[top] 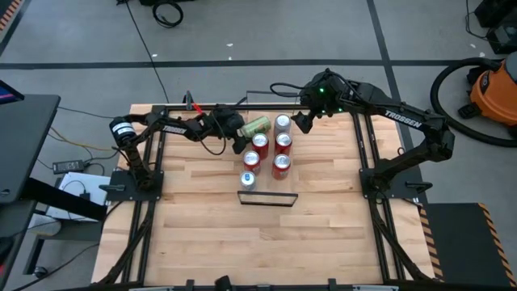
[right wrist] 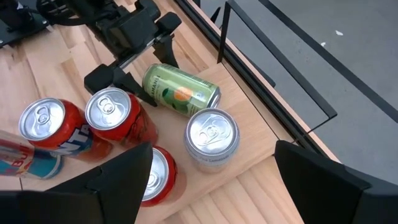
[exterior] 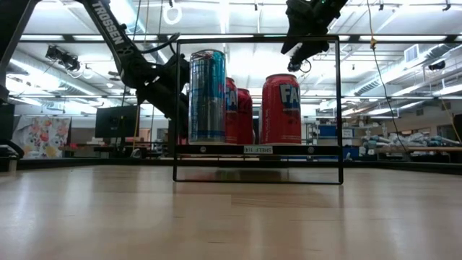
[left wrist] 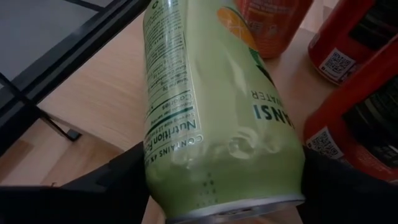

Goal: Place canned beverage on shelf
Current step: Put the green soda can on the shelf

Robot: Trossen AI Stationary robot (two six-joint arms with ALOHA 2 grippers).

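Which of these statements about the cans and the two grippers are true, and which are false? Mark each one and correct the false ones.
1. The green can lies on its side. True.
2. The left gripper is at the green can, one finger on each side of it. True.
3. The right gripper holds a red can. False: it holds nothing and hangs above the cans with its fingers apart.
4. The blue can stands at the end of the shelf farthest from the green can. True.
5. All the upright cans are red. False: one is blue and another, the silver can, has no red on it.
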